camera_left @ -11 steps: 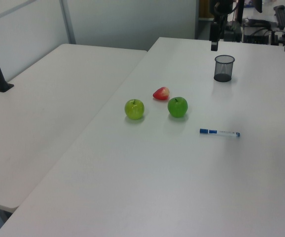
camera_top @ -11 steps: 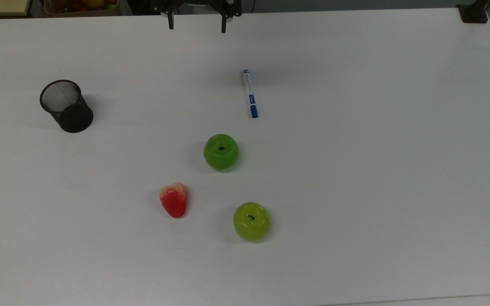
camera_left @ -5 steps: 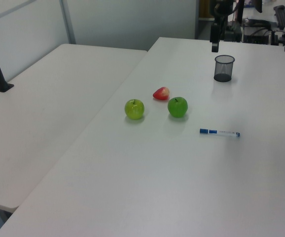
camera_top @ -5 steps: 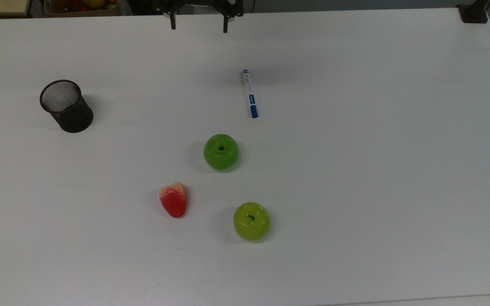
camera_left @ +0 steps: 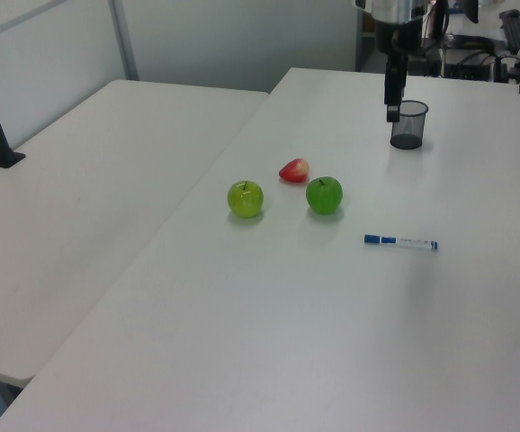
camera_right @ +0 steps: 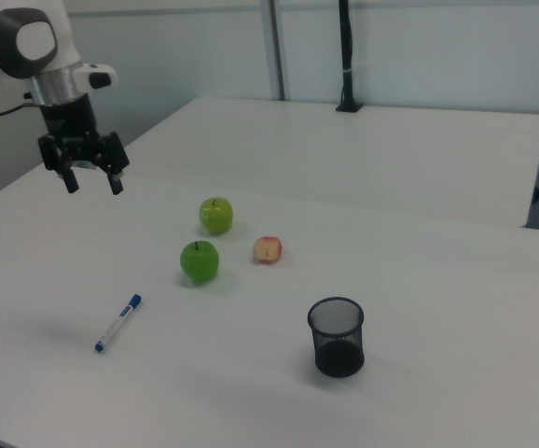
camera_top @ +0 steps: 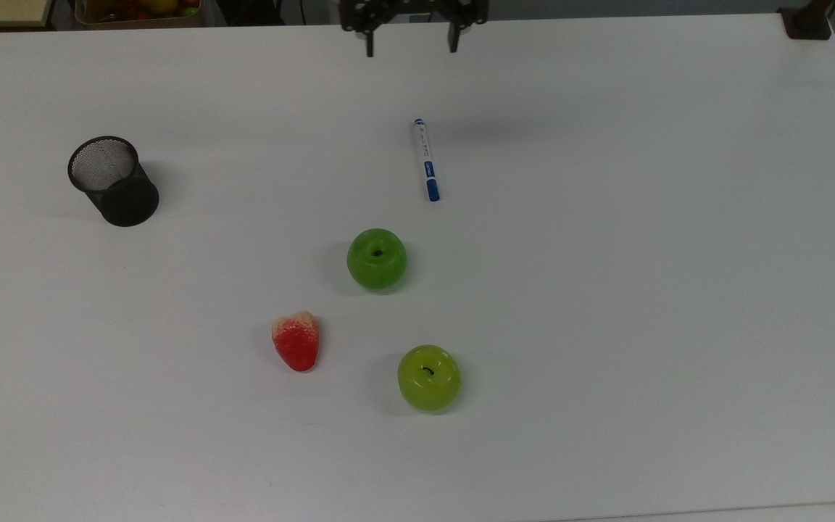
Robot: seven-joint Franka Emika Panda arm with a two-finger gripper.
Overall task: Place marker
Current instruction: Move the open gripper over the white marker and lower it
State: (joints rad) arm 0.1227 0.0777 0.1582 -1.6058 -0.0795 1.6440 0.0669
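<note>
Starting from the near edge of the top view, the pale apple sits closest, with the strawberry just to its left and a little farther back. Beyond them is the darker apple. All three rest on the white bench, apart from one another.

Farther still lies the marker, flat on the bench with its blue cap toward the near side and its small blue end pointing away. It is untouched and in the same spot as a second ago. The mesh cup stands upright well off to the top view's left, at about the marker's depth; it looks like the likely place for the marker, though the task does not say so.

At the far edge hangs the end effector, fingers spread wide and empty, raised clear of the bench as the right view shows. Over the last second it has slid toward the top view's right, from left of the marker's line to almost directly beyond the marker's far end. That reads as lining up for the pick: the approach has begun, the grasp has not. A forward reach and a descent over the barrel remain.
</note>
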